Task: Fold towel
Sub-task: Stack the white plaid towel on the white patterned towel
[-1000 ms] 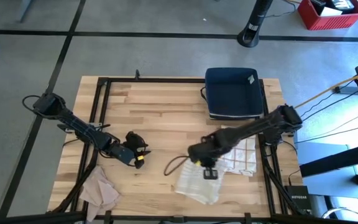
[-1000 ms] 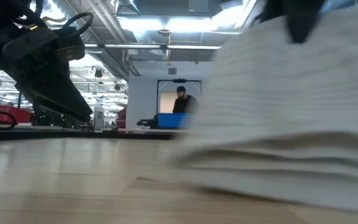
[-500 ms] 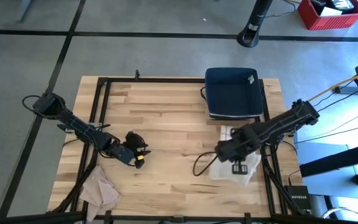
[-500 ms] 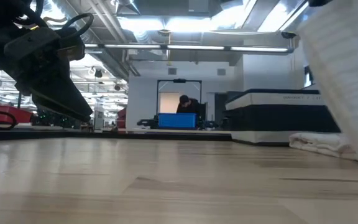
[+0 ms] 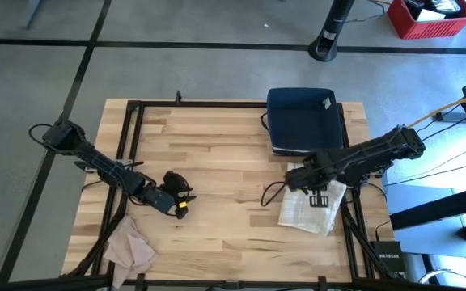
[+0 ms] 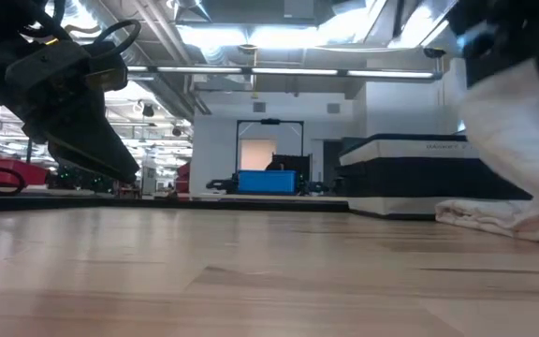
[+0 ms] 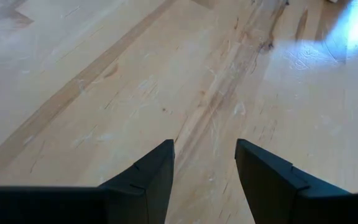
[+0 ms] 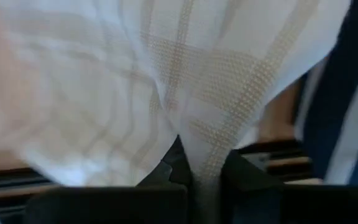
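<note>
Wooden plank table (image 5: 217, 145) with a dark metal frame along its edges. On it: a white checked towel (image 5: 310, 208) near the right edge, a dark blue bin (image 5: 302, 120) at the far right corner, and a crumpled beige cloth (image 5: 132, 246) at the near left corner.

the middle of the wooden table (image 5: 217, 153) lies bare between the two arms, a broad open lane running from the far edge to the near edge. on the left side, the left gripper (image 5: 178, 194) hangs low over the wood with its fingers parted, and a crumpled tan cloth (image 5: 130, 246) fills the near left corner. on the right side, the dark blue bin (image 5: 302, 120) blocks the far part; just nearer, the white checked towel (image 5: 312, 208) and the right gripper (image 5: 314, 184) pinching it occupy the strip by the black frame rail (image 5: 348, 230).
</note>
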Robot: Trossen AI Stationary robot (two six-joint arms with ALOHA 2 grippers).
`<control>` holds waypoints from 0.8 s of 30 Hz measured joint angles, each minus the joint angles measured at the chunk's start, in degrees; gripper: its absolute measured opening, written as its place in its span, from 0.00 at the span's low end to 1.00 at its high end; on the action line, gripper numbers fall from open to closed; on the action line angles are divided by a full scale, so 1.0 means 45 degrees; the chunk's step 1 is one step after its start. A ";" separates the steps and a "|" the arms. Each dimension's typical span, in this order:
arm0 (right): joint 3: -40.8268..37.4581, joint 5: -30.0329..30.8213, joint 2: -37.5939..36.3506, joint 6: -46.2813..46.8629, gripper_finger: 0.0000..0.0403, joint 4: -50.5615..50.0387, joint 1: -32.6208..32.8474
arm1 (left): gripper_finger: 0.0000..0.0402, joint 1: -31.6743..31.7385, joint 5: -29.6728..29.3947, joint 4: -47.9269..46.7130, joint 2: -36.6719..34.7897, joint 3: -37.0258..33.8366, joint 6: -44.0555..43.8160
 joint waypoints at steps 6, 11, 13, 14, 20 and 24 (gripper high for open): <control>-0.1947 0.1568 0.0017 -0.1620 0.07 0.1574 -0.0718 | 0.41 0.0000 0.0000 0.0026 0.0000 0.0000 0.0000; -0.3262 0.2469 0.0058 -0.2599 0.07 0.2469 -0.0794 | 0.41 0.0000 0.0000 0.0031 0.0000 0.0003 0.0000; -0.3744 0.2965 0.0060 -0.2868 0.09 0.2623 -0.0766 | 0.41 0.0000 0.0000 0.0031 0.0000 0.0005 0.0000; -0.3971 0.3132 0.0068 -0.2847 0.11 0.2698 -0.0764 | 0.41 0.0000 0.0000 0.0039 0.0000 0.0005 0.0000; -0.4752 0.4168 0.0073 -0.2117 0.33 0.3689 -0.0769 | 0.41 0.0000 0.0000 0.0041 0.0000 0.0005 0.0005; -0.4227 0.4061 0.0078 -0.1915 0.47 0.3123 -0.0769 | 0.41 0.0000 0.0000 0.0050 0.0000 0.0005 0.0000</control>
